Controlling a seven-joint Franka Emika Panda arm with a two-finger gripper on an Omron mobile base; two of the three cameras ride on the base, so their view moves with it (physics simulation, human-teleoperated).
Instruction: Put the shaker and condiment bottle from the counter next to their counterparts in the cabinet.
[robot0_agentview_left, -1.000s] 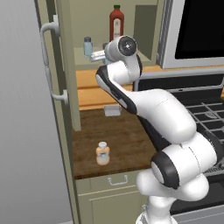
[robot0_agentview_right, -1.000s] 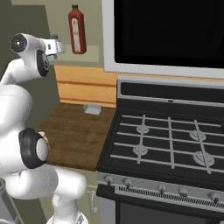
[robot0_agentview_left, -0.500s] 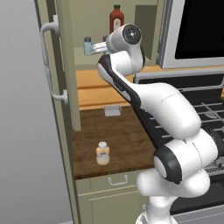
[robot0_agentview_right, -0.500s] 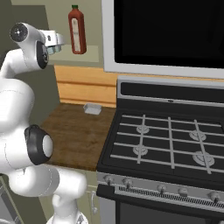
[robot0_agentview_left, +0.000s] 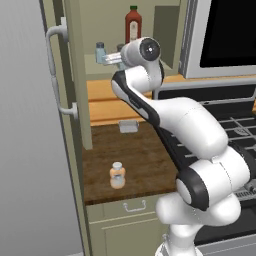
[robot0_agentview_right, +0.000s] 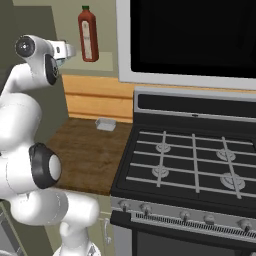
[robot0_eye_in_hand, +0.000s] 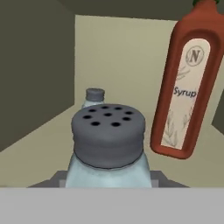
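My gripper (robot0_agentview_left: 111, 59) is up at the shelf of the open cabinet (robot0_agentview_left: 75, 75), shut on the pale-blue shaker (robot0_eye_in_hand: 108, 131). Its grey holed cap sits close in the hand view. Just behind it on the shelf stands the second shaker (robot0_eye_in_hand: 94, 97), which also shows at the shelf's left (robot0_agentview_left: 100, 51). The tall dark-red syrup bottle (robot0_eye_in_hand: 186, 87) stands to the right, further back on the shelf (robot0_agentview_left: 132, 22). The squat orange condiment bottle (robot0_agentview_left: 117, 175) stands upright near the front edge of the brown counter (robot0_agentview_left: 150, 155), far below the gripper.
A small grey dish (robot0_agentview_left: 128, 126) lies at the back of the counter. The cabinet door with its grey bar handle (robot0_agentview_left: 55, 75) stands open on the left. A black stove (robot0_agentview_right: 190, 160) sits right of the counter, with a microwave (robot0_agentview_right: 195, 35) above it.
The arm's upper joints have risen and swung, and the hand with the shaker has edged a little further over the cabinet shelf. The orange bottle has not moved.
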